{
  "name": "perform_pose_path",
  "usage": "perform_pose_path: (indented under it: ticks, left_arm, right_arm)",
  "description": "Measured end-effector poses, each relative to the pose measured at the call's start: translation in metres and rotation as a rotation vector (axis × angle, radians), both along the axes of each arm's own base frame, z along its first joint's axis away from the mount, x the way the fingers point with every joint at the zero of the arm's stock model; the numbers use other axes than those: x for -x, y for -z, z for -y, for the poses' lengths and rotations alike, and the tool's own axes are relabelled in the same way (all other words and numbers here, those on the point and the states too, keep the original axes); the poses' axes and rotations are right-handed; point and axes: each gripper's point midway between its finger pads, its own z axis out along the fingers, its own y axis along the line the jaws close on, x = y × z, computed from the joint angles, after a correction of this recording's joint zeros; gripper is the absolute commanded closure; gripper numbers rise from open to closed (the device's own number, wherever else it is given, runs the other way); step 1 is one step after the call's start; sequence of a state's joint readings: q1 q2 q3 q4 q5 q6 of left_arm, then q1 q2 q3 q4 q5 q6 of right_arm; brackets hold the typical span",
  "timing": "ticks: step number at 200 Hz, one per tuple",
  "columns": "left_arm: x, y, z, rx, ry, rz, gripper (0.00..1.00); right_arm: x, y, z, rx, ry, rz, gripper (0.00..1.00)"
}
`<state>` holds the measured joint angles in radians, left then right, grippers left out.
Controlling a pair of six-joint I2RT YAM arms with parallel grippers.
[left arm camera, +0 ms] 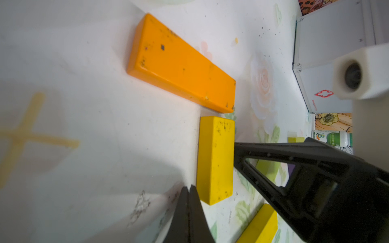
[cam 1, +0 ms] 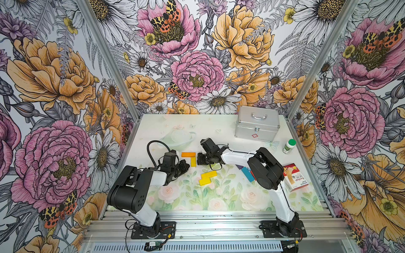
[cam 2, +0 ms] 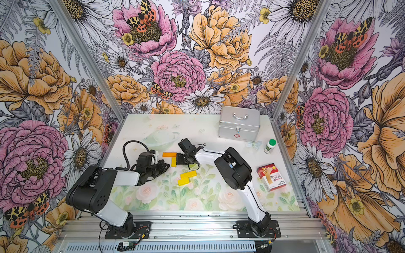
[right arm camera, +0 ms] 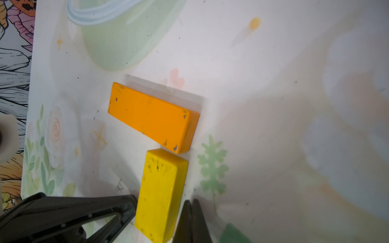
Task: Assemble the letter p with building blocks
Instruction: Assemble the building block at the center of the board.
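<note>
Both jaws, clenched empty, flank the yellow block, perhaps touching it; only wrist views show that.

You see the orange block lying flat near the middle of the table, with its long side along the far edge. The short yellow block lies crosswise just under its right end. Nearer the front edge, a long yellow block and a second yellow block touch, stepped sideways. Toward the right edge, a purple block and a light blue block are partly hidden.
</note>
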<state>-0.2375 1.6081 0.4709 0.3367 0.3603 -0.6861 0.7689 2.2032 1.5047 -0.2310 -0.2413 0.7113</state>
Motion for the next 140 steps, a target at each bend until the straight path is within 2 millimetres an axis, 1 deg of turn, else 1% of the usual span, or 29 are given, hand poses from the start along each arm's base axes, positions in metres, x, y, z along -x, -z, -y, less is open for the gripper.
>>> perform_pose_path:
  ticks: [71,140]
  left_arm:
    - [-0.005,0.0,-0.003,0.018,-0.012,0.006,1.0]
    - [-0.012,0.0,-0.004,0.022,-0.018,0.009,1.0]
  right_arm:
    - [0.003,0.0,-0.003,-0.016,-0.01,-0.019,1.0]
    - [0.004,0.0,-0.011,-0.046,-0.014,-0.045,1.0]
